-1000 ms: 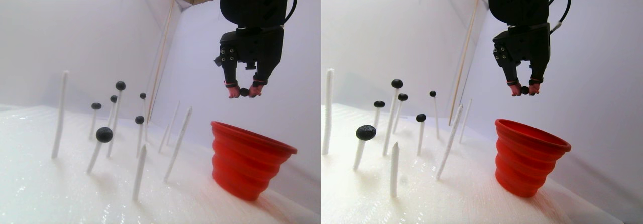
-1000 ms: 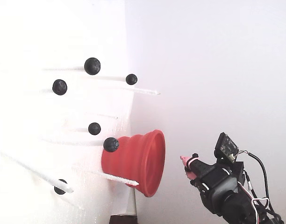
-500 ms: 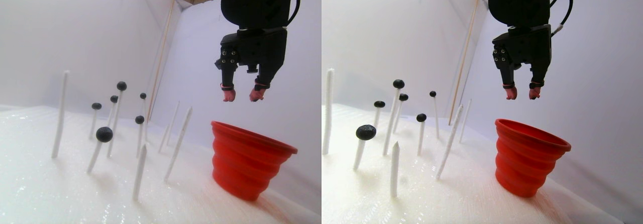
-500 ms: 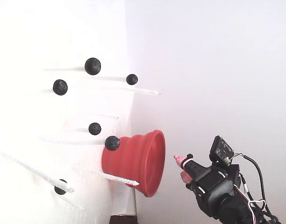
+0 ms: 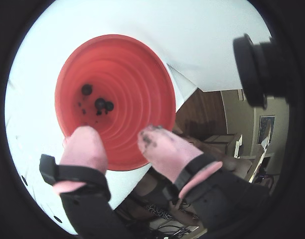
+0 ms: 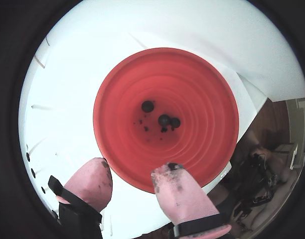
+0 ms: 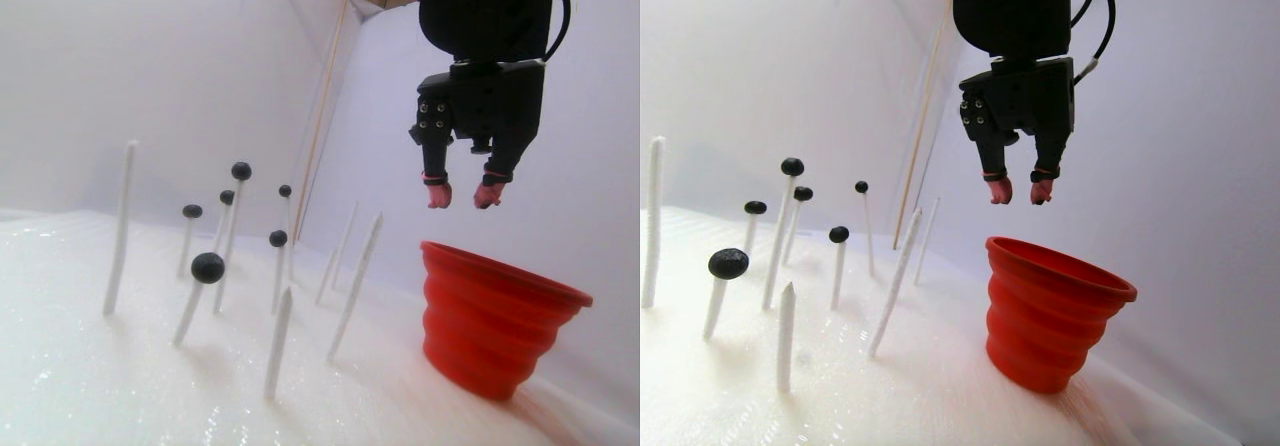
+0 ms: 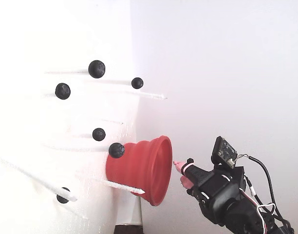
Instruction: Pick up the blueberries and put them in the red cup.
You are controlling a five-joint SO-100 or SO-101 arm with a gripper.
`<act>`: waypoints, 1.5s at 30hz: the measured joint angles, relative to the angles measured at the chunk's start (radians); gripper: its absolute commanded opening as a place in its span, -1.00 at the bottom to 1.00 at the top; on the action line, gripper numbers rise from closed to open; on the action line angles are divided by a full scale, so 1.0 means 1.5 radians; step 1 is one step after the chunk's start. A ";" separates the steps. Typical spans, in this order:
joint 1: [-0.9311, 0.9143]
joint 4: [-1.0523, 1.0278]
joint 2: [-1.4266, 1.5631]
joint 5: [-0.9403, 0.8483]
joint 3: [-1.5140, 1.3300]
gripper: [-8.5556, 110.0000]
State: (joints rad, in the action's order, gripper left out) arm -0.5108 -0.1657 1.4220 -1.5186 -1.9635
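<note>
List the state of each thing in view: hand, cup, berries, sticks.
hand: open, empty, above the cup.
red cup: upright, three blueberries inside.
blueberries on sticks: six, unpicked.
bare white sticks: several, standing, no berry.

A: Arm look? 
B: Black plastic housing, visible screws on the gripper point(image 7: 460, 196) side, pink fingertips point(image 5: 85, 147) banded black, dark smudges on one. 
A: Wiring? 
B: Black cable looped up top, thin white and red leads.

Three small dark blueberries point(image 5: 100, 104) lie at the bottom of the red ribbed plastic cup point(image 5: 142, 74); the pink-tipped gripper point(image 5: 117, 142) hangs spread above its near rim.
</note>
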 measured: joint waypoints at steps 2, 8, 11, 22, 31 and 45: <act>0.009 -0.006 0.000 0.004 0.000 -0.60; 0.033 -0.013 0.006 0.007 -0.004 -0.61; 0.048 -0.025 0.006 0.015 -0.013 -0.61; 0.098 -0.052 0.071 0.042 -0.031 -0.61; 0.139 -0.085 0.110 0.065 -0.050 -0.61; 0.184 -0.118 0.129 0.080 -0.087 -0.61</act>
State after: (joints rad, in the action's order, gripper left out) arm -0.2347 -0.3421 1.6153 -1.3990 -2.0939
